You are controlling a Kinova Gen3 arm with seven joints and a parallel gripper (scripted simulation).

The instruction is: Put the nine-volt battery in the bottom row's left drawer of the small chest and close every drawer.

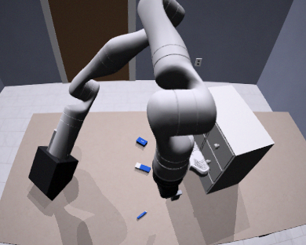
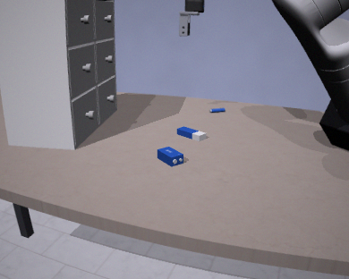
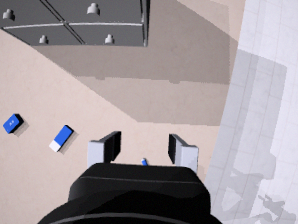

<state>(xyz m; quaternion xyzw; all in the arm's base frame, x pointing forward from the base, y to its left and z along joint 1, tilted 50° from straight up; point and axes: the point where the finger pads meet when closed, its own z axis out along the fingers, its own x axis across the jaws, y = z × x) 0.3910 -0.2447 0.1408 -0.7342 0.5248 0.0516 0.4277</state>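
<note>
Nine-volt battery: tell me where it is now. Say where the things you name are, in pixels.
The nine-volt battery (image 1: 141, 141) (image 2: 170, 156) (image 3: 13, 123) lies on the table, beside the blue-and-white eraser (image 1: 143, 167) (image 2: 191, 133) (image 3: 61, 138); in the wrist view it is at the far left.

See battery (image 1: 141, 141) (image 2: 170, 156) (image 3: 13, 123) farthest from visible edge of tabletop (image 1: 107, 129) (image 2: 257, 201) (image 3: 100, 105), eraser (image 1: 143, 167) (image 2: 191, 133) (image 3: 61, 138) next, spread gripper (image 1: 176, 195) (image 2: 184, 32) (image 3: 144, 142) nearer.

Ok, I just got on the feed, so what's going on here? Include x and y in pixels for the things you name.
The arm's gripper (image 3: 144, 142) is open and holds nothing, up above the table by the small chest (image 1: 245, 135) (image 2: 38, 80) (image 3: 107, 32). The nine-volt battery (image 1: 141, 141) (image 2: 170, 156) (image 3: 13, 123) lies on the table, near a blue-and-white eraser (image 1: 143, 167) (image 2: 191, 133) (image 3: 61, 138). The drawers in view look pushed in, so neither opening the bottom-left one nor loading it is done.
</note>
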